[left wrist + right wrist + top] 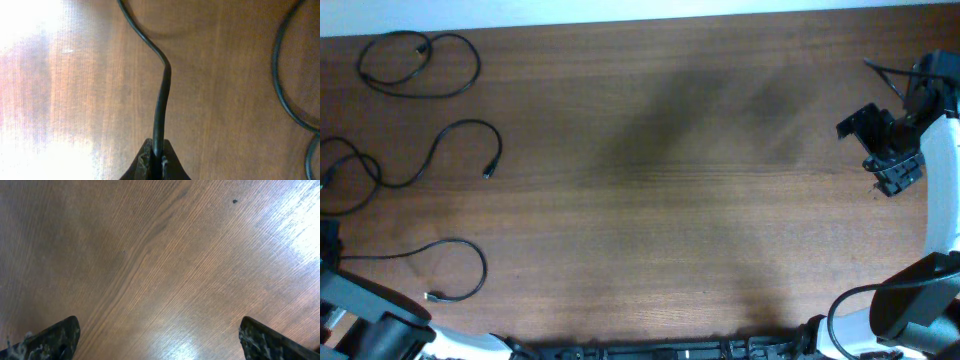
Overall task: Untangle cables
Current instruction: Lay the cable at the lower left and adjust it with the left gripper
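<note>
A thin cable [161,100], judged light and limp, is pinched by the left gripper [159,161]; the right gripper [157,330] is spread wide, empty.

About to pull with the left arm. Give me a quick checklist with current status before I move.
1. Left fingers shut on the held cable: ok.
2. Right fingers open and empty over the bare table: ok.
3. Neighbouring cable lies apart from the held one near the grip: ok.
4. Upper loop, middle strand and lower strand lie apart from each other in the overhead view: ok.
5. Which of those strands is gripped: cannot tell, the grip is not clear in the overhead view.
</note>
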